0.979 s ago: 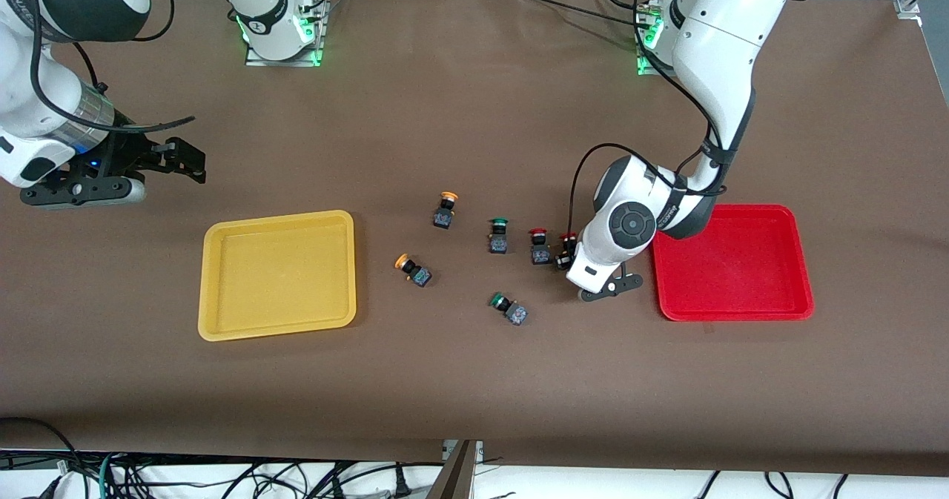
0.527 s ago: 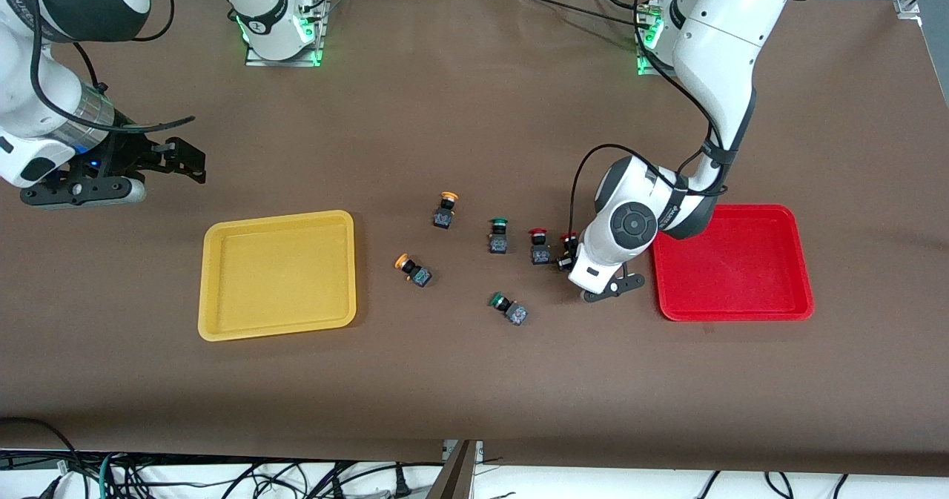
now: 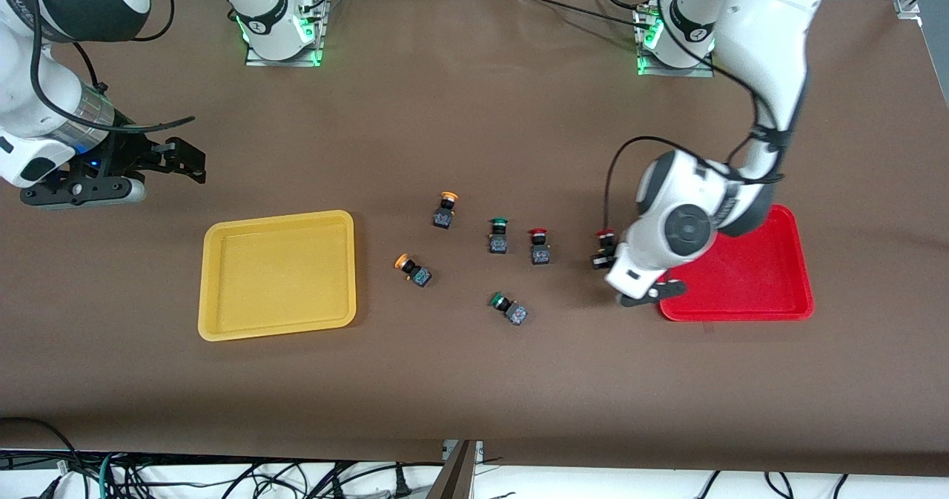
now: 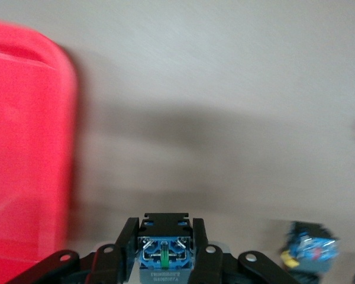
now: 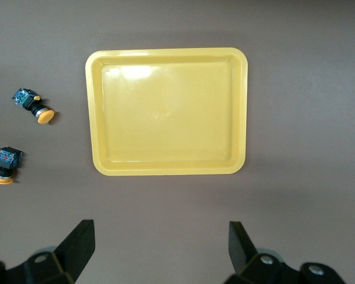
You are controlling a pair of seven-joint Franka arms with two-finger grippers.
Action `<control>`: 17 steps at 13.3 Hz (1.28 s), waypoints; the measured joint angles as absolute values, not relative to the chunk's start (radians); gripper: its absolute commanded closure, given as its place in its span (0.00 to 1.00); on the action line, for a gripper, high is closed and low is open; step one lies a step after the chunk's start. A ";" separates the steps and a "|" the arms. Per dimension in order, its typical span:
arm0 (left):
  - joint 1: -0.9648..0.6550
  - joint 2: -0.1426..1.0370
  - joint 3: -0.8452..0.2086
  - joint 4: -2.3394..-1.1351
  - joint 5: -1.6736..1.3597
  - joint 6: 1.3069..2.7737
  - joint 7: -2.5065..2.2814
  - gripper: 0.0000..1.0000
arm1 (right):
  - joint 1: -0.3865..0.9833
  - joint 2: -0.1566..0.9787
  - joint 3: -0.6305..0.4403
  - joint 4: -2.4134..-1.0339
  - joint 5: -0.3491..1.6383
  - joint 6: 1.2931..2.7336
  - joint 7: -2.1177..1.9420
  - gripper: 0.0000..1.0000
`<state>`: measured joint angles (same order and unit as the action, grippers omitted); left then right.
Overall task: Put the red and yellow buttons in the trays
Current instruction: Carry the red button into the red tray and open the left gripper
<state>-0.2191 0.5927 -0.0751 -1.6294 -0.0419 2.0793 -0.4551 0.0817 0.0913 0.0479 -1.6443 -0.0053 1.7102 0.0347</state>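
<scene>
Item: red and yellow buttons, four small push-button switches with black cube bodies and mushroom caps. One red-capped button (image 3: 604, 250) is pinched by its body in the left hand (image 3: 609, 260), the fingers (image 4: 128, 242) pressed against opposite flat faces; it is carried just beside the rim of the red tray (image 3: 771, 302), not yet over it. The second red-capped button (image 3: 539, 245) lies on its side on the worktop (image 3: 474, 380) toward the middle, beside a green-capped switch (image 3: 498, 235); another green-capped switch (image 3: 508, 308) lies tipped nearer the front camera. Two yellow-capped buttons are recorded between these and the yellow tray (image 3: 215, 321): both lying on their sides, one nearer the front camera and nearer that tray. Both trays hold nothing. The right hand (image 3: 126, 176) hangs spread over bare worktop at the right arm's end, by the yellow tray, and waits. Handling, as judged: the buttons are taken to be light, rigid and hard plastic, not fragile; the rounded caps are likely to slip, so hold is best taken across the flat sides of the cube body. The tipped yellow-capped pieces are expected to need a grip across their bodies as they lie. Release low over a tray floor is advised, since so small a piece may bounce or roll on its cap.
</scene>
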 measured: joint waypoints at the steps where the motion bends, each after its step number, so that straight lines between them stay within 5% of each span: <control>1: -0.173 0.571 -0.074 -1.630 -0.042 2.042 -0.370 0.95 | 0.082 0.091 0.048 -1.644 -0.005 1.710 0.035 0.00; 10: 0.229 0.529 -0.068 -1.656 -0.041 1.931 0.207 0.94 | 0.082 0.091 0.048 -1.644 -0.005 1.710 0.035 0.00; 17: 0.287 0.601 -0.076 -1.807 -0.040 2.200 0.289 0.91 | 0.082 0.091 0.049 -1.643 -0.005 1.710 0.035 0.00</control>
<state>0.2871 0.6007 -0.0764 -1.8065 -0.0397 2.1995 0.2886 0.0817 0.0915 0.0491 -1.6433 -0.0052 1.7103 0.0348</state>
